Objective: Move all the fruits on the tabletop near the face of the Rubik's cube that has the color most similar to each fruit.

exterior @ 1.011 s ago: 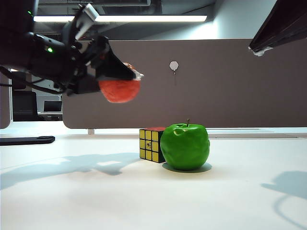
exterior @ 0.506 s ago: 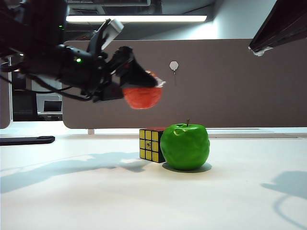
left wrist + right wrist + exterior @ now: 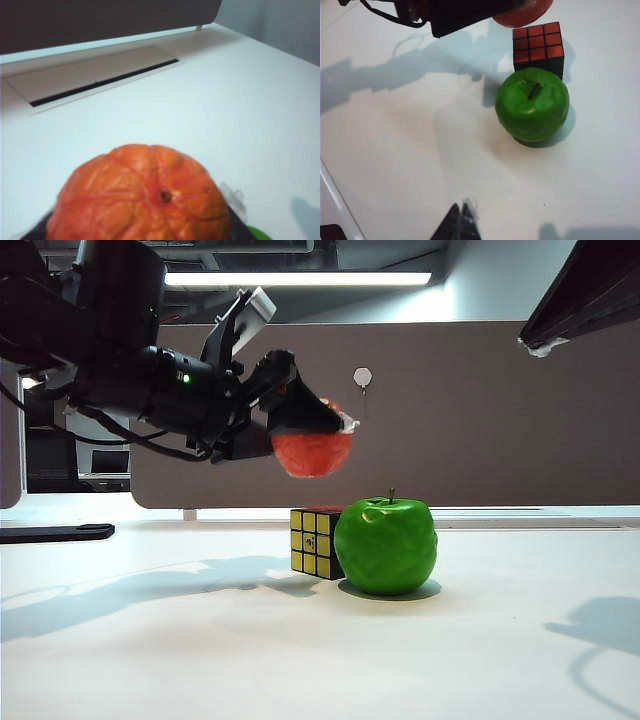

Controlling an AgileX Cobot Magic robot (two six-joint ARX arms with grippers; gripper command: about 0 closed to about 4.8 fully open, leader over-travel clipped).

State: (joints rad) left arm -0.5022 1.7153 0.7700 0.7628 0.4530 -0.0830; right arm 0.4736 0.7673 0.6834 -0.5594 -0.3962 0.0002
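My left gripper (image 3: 332, 432) is shut on the orange-red wrinkled fruit (image 3: 312, 452) and holds it in the air, just above and slightly left of the Rubik's cube (image 3: 315, 540). That fruit (image 3: 140, 195) fills the near part of the left wrist view. The cube (image 3: 538, 42) stands on the white tabletop (image 3: 200, 640) with its red face up and a yellow face toward the exterior camera. The green apple (image 3: 386, 545) sits against the cube's right side; the face behind it is hidden. My right gripper (image 3: 462, 212) is shut and empty, high over the table (image 3: 545, 345).
A brown partition (image 3: 480, 410) runs along the table's far edge. A flat cable-slot cover (image 3: 95, 75) lies in the tabletop beyond the held fruit. A dark flat object (image 3: 55, 532) rests at the far left.
The left gripper has carried the orange-red fruit to the right, from left of the cube to just above it. The right arm, cube and apple have not moved.
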